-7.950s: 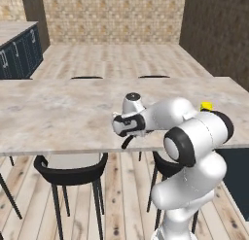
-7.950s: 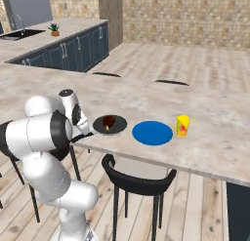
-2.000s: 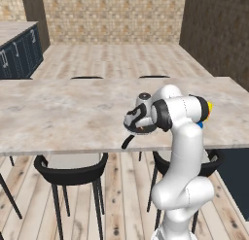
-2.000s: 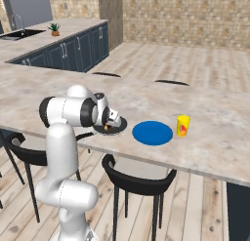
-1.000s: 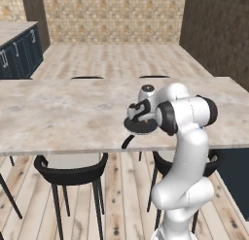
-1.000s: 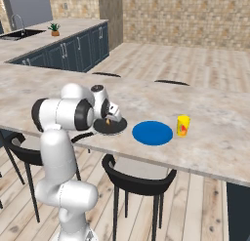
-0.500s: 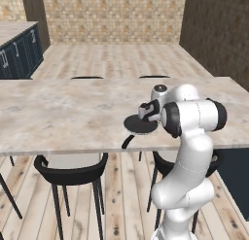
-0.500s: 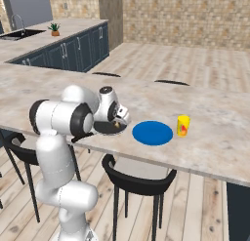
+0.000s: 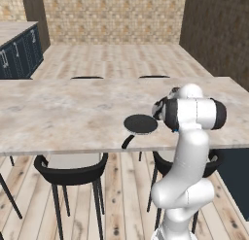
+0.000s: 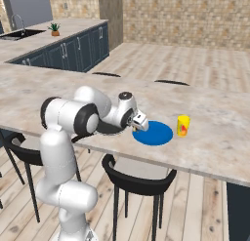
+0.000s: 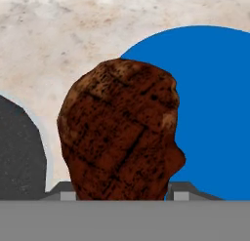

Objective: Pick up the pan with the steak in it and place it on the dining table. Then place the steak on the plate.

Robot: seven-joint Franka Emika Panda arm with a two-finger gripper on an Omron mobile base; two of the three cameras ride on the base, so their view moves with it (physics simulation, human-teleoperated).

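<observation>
Dining table (image 9: 58,117): long top of beige-grey marbled stone. On it, near the front edge, a black pan (image 9: 140,124) with its handle jutting over the edge. Just beside the pan, a flat blue plate (image 10: 156,134). Near the plate, apart, a yellow cup (image 10: 183,125) stands upright.

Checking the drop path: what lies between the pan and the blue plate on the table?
In the hand view, a bare strip of table top separates pan from plate; the steak, held in the gripper, hangs over that gap.
</observation>
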